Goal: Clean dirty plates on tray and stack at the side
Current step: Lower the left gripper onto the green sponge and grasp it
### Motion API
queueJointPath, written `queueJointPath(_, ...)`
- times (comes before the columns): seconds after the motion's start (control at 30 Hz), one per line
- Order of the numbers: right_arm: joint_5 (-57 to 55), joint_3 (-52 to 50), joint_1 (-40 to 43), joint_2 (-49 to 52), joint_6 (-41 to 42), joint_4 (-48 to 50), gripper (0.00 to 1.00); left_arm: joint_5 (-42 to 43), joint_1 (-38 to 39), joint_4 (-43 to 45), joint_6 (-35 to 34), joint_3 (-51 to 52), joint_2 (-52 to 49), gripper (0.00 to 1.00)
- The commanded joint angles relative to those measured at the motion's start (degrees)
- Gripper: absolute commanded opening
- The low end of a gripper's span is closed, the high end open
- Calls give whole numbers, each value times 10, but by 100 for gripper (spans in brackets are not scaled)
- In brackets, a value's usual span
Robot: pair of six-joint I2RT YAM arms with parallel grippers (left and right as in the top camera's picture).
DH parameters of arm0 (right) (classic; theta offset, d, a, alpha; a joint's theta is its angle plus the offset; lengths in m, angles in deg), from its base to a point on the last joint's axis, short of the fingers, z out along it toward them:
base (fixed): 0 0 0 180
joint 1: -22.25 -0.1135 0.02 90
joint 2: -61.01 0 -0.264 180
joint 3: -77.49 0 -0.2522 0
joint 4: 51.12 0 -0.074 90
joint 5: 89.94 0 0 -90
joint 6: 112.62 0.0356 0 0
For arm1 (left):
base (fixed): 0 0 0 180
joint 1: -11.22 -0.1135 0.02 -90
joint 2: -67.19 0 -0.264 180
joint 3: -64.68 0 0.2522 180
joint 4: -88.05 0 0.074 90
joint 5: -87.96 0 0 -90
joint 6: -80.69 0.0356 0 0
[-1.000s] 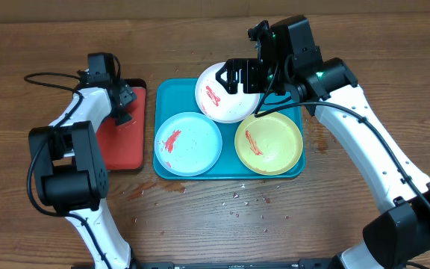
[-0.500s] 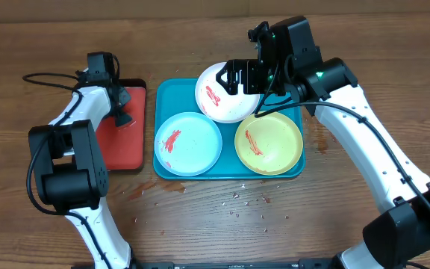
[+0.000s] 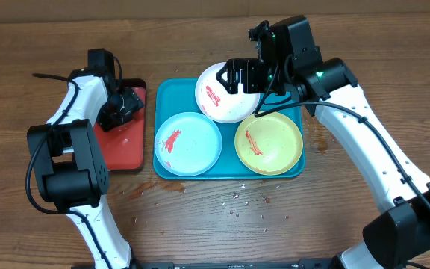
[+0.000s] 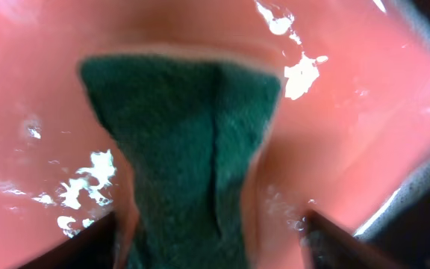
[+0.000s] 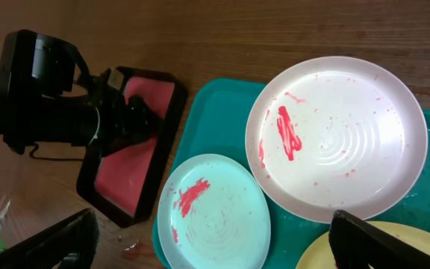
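Plates (image 5: 334, 142) lie smeared below the released right hand (image 3: 240, 75). The left hand (image 4: 211, 243) pinches the sponge (image 4: 181, 142); best lift it squarely, with a firm grip.

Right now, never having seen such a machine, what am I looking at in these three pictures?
These are two robot arms at a wooden table, each ending in a two-finger gripper. One picture looks down from above; the other two come from small cameras on the wrists. On the table sits a turquoise tray with three plates smeared red: one white plate, one light blue plate, one yellow-green plate. Beside it lies a smaller red tray. The left gripper hangs over the red tray, its fingers either side of a green scrubbing pad; whether it grips the pad I cannot tell. The right gripper hovers open above the white plate, holding nothing.
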Motion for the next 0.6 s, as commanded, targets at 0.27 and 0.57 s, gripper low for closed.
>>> queueJointPath(0.27, -6, 15, -1, -3, 0, 3, 100, -54, -1, -3, -4, -15, -9, 49)
queueJointPath(0.57, -6, 15, -1, -3, 0, 3, 100, -131, -4, 49, -3, -15, -9, 100)
